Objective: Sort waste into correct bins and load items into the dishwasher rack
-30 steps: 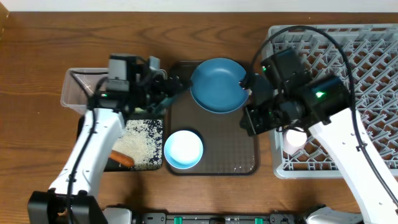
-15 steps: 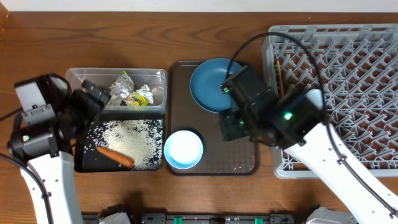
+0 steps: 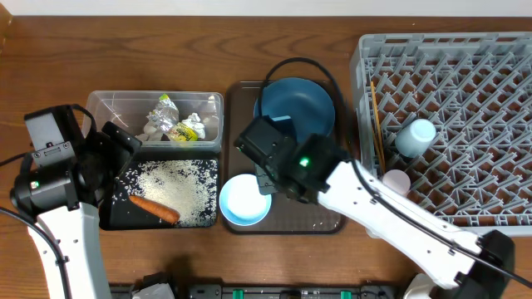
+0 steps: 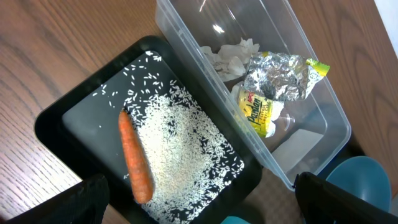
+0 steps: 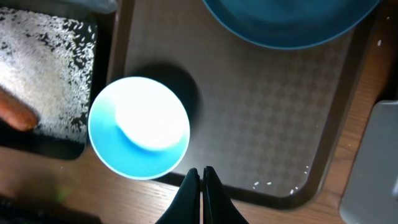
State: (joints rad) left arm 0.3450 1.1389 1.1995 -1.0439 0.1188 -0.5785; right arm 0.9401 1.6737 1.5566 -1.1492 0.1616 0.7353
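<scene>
Right arm (image 3: pixel 366 199) reaches across the serving tray (image 5: pixel 249 124) — jaws shut beside the pale blue bowl (image 5: pixel 139 127). Left arm (image 3: pixel 58 187) hovers over the black tray (image 4: pixel 78 124), jaws wide.

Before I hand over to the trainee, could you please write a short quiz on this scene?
1. True or false: the carrot lies in the rack.
2. Which is already in the rack: A plate, B bowl, C chopsticks?
3. Is the right gripper open or shut?
Key: 1 false, it lies in the black tray; 2 C; 3 shut.
</scene>
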